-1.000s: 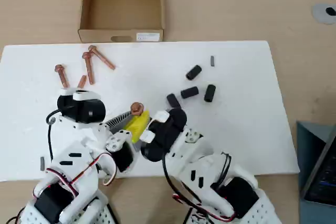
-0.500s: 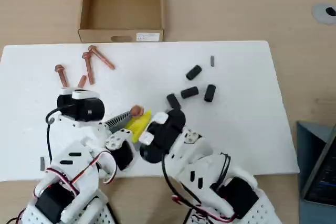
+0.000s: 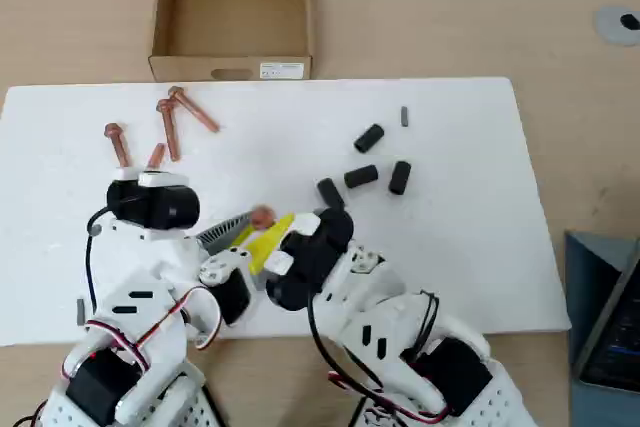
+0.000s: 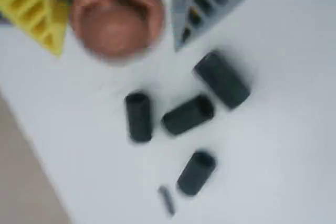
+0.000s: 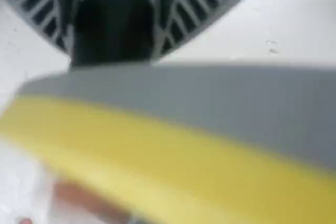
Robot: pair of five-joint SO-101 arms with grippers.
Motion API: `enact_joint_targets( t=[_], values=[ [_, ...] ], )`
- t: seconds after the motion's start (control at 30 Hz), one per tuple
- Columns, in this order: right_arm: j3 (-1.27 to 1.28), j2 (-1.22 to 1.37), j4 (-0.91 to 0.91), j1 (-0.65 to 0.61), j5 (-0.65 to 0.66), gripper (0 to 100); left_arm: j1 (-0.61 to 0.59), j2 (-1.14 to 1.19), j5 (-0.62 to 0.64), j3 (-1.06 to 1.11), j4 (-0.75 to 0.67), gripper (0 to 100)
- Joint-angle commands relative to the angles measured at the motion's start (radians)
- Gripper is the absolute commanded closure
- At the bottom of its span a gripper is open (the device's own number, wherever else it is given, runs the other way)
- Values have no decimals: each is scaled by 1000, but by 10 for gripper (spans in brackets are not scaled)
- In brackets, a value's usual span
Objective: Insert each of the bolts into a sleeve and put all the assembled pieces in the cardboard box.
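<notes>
The cardboard box (image 3: 200, 68) at the white mat's (image 3: 470, 247) far edge on the wooden table (image 3: 580, 97) bears a white label (image 3: 281, 70), its print unreadable. Toward the mat's near edge, the left gripper (image 4: 115, 46) clamps a bolt (image 4: 116, 22) and the right gripper (image 5: 115, 38) clamps a sleeve (image 5: 113, 9).

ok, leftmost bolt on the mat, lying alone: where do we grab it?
Probably the shank, mid-length, coming straight down with the jaws across it. The leftmost bolt lies flat on the white mat, head toward the cardboard box, with bare mat either side.
</notes>
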Motion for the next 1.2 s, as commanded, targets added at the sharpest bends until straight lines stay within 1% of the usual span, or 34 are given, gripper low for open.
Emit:
enact_joint_targets(
  t=[0.0, 0.13, 0.33, 0.4, 0.57, 0.67, 0.8, 0.87, 1.03, 1.17],
  values=[
    [-25, -12, -23, -4, 6, 989, -14, -2, -11, -60, 64, 850],
    [-25, -12, -23, -2, 6, 989, -14, -2, -11, -61, 75, 850],
    [-24, -12, -21, -2, 5, 989, -14, -2, -6, -129, 75, 850],
    [-16, -12, -21, -2, 3, 989, -34, -2, -8, -152, 78, 852],
    [-15, -12, -23, -2, 0, 989, -124, -2, -14, -204, 80, 854],
    [-15, -12, -23, -1, 0, 989, -180, -4, -66, -216, 81, 867],
    [-15, -12, -23, 35, 0, 989, -295, -5, -163, -213, 80, 1000],
    [-15, -12, -23, 70, 0, 989, -354, -5, -209, -201, 91, 987],
    [-16, -12, -28, 162, 0, 989, -500, -5, -318, -146, 167, 998],
    [-15, -12, -28, 216, 0, 989, -614, -5, -359, -35, 204, 998]
  ],
)
